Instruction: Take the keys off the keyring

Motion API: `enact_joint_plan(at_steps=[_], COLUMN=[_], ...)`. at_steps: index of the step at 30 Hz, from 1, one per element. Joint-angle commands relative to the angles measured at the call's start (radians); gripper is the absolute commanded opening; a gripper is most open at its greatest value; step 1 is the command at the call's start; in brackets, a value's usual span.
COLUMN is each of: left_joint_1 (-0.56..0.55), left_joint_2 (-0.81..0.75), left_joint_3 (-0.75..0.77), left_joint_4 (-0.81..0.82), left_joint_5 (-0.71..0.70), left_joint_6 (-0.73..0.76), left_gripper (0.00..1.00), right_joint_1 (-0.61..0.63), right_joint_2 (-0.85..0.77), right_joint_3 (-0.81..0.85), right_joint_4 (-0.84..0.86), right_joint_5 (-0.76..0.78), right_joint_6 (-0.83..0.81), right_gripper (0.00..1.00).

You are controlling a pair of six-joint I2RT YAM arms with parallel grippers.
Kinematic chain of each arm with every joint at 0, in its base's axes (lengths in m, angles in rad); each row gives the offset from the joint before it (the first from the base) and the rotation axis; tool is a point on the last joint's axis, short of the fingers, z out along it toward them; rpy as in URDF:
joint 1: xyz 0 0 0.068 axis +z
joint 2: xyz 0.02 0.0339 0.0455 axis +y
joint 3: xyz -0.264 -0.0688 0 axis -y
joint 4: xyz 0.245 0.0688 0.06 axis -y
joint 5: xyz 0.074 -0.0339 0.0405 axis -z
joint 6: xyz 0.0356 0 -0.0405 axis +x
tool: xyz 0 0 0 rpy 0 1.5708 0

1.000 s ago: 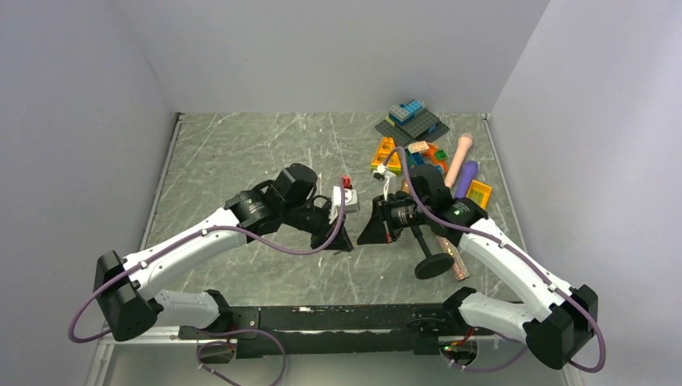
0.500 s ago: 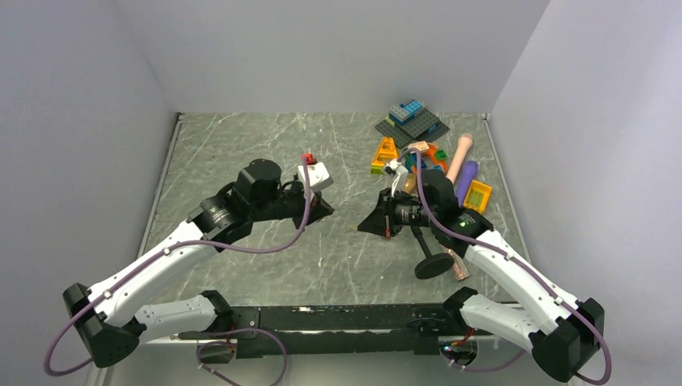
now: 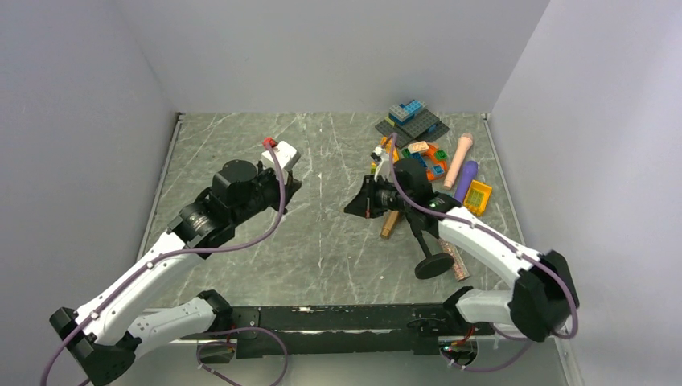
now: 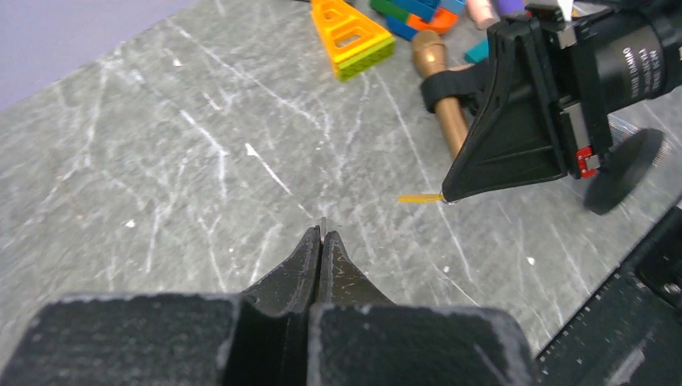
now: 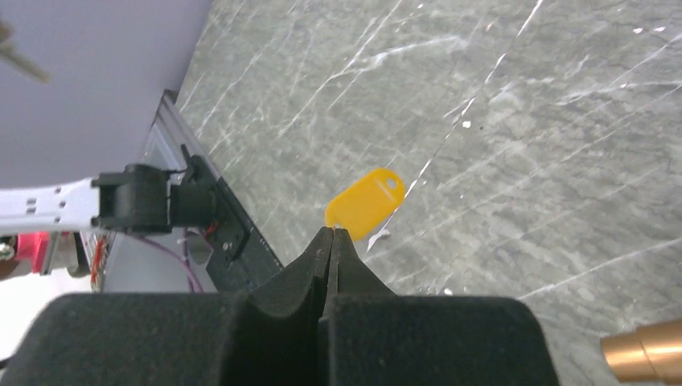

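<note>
My left gripper (image 3: 291, 187) is shut above the table's left middle. In the left wrist view (image 4: 322, 235) a thin pale metal sliver (image 4: 322, 223) sticks out between its tips, likely a key seen edge-on. My right gripper (image 3: 347, 211) is shut and points left. In the right wrist view (image 5: 333, 233) a yellow plastic tag (image 5: 366, 201) is held by one end in its tips, the empty hole at the far end. The left wrist view shows that gripper (image 4: 447, 197) with the tag (image 4: 418, 197) edge-on. The two grippers are a short way apart.
A gold toy microphone (image 3: 392, 223) leans on a black stand with a round base (image 3: 434, 265) under the right arm. Toy bricks, a grey brick plate (image 3: 412, 121), and pink (image 3: 458, 159) and purple (image 3: 466, 178) microphones crowd the back right. An orange triangle (image 4: 352, 36) lies there too.
The grippers were tip to tip a second ago. My left gripper has pulled away to the back left, and my right gripper has shifted a little back-left with the yellow tag.
</note>
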Motion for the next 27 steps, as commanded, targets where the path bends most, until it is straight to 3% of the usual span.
enact_joint_plan(at_steps=[1, 12, 18, 21, 22, 24, 27], left_joint_1=[0.013, 0.014, 0.016, 0.016, 0.015, 0.014, 0.022], left_joint_2=[-0.048, -0.060, -0.065, -0.064, -0.063, -0.061, -0.055], left_joint_3=[-0.005, -0.009, -0.011, -0.010, -0.010, -0.009, -0.008], left_joint_4=[0.043, 0.038, 0.034, 0.034, 0.032, 0.031, 0.028], left_joint_5=[-0.145, -0.236, -0.267, -0.271, -0.272, -0.275, -0.256], left_joint_6=[-0.018, 0.009, 0.010, 0.010, 0.011, 0.009, 0.003], left_gripper=[0.00, 0.00, 0.00, 0.00, 0.00, 0.00, 0.00], right_joint_1=[0.000, 0.000, -0.002, -0.007, -0.009, -0.017, -0.037], right_joint_2=[0.111, 0.488, 0.609, 0.612, 0.603, 0.580, 0.528], right_joint_3=[0.099, 0.356, 0.501, 0.527, 0.524, 0.511, 0.455], right_joint_4=[0.158, 0.266, 0.239, 0.203, 0.192, 0.174, 0.174], right_joint_5=[0.047, -0.031, -0.093, -0.083, -0.077, -0.056, -0.038], right_joint_6=[0.051, 0.108, 0.107, 0.088, 0.082, 0.068, 0.065], right_gripper=[0.00, 0.00, 0.01, 0.62, 0.76, 0.88, 0.91])
